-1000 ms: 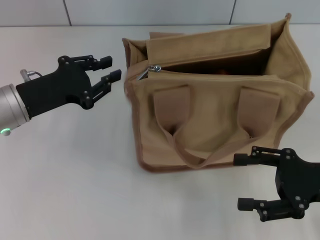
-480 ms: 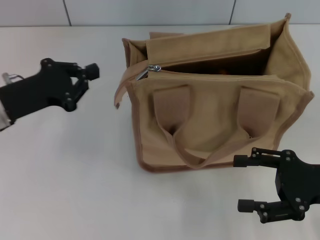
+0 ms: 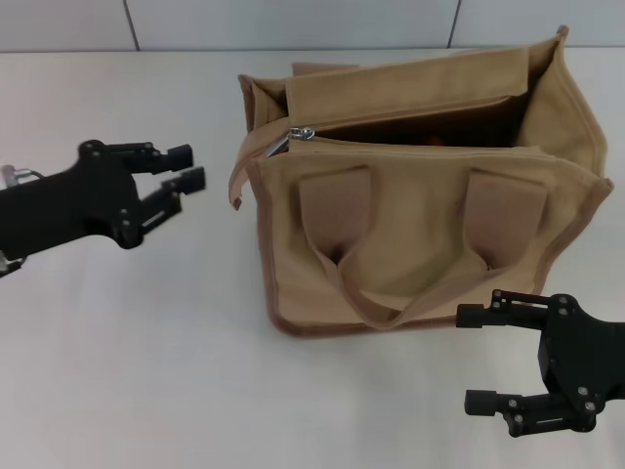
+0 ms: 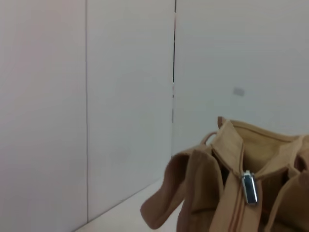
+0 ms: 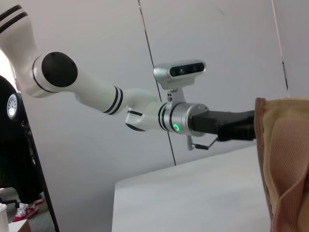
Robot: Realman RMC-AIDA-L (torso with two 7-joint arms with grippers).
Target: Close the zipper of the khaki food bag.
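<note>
The khaki food bag [image 3: 420, 186] is sitting upright on the white table [image 3: 127, 342], filling the centre and 2 o'clock part of the head view, its mouth gaping open along most of the top. The zipper [image 3: 410, 140] is running along the near top edge, with the silver slider [image 3: 304, 132] parked at the bag's 9 o'clock end, so the track is lying unzipped. A loose fabric tab [image 3: 242, 171] is hanging off that same corner. The looped handle [image 3: 410, 293] is drooping down the front face.

The left gripper [image 3: 186, 168] is hovering at 9 o'clock of the bag, near the slider corner but apart from it, fingers nearly closed and holding nothing. The right gripper [image 3: 469, 357] is waiting at 5 o'clock, just below the bag's front bottom edge, jaws spread wide, empty.

In the left wrist view the slider [image 4: 248, 188] is hanging at the seam. The right wrist view is showing the left arm [image 5: 145, 108] beyond the bag's edge [image 5: 285, 159].
</note>
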